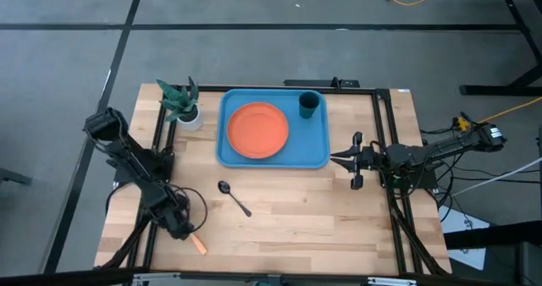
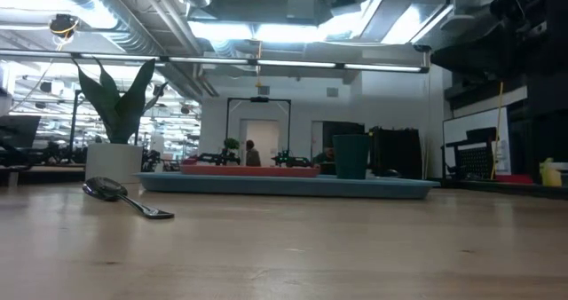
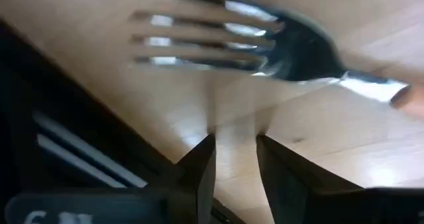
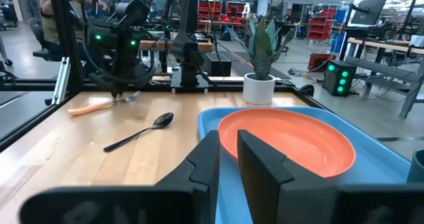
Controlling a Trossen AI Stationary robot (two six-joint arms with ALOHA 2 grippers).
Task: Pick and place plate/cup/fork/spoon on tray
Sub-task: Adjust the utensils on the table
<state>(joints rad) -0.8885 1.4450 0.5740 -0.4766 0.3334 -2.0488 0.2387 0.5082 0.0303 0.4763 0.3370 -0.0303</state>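
Note:
The orange plate (image 1: 257,130) and the dark teal cup (image 1: 309,106) stand on the light-blue tray (image 1: 318,151) at the table's far middle. The dark spoon (image 1: 234,197) lies on the bare table near the tray's near edge. The orange-handled fork (image 1: 197,244) lies flat near the near left corner. My left gripper (image 1: 182,229) hangs just over its tines (image 3: 218,38), fingers a narrow gap apart and touching nothing. My right gripper (image 1: 332,159) is slightly open and empty beside the tray's right edge, pointing at the plate (image 4: 291,141).
A small white pot with a green plant (image 1: 182,104) stands off the tray's far left corner. Black frame rails run along the table's left, right and far sides. Bare wood lies between the spoon and the table's near edge.

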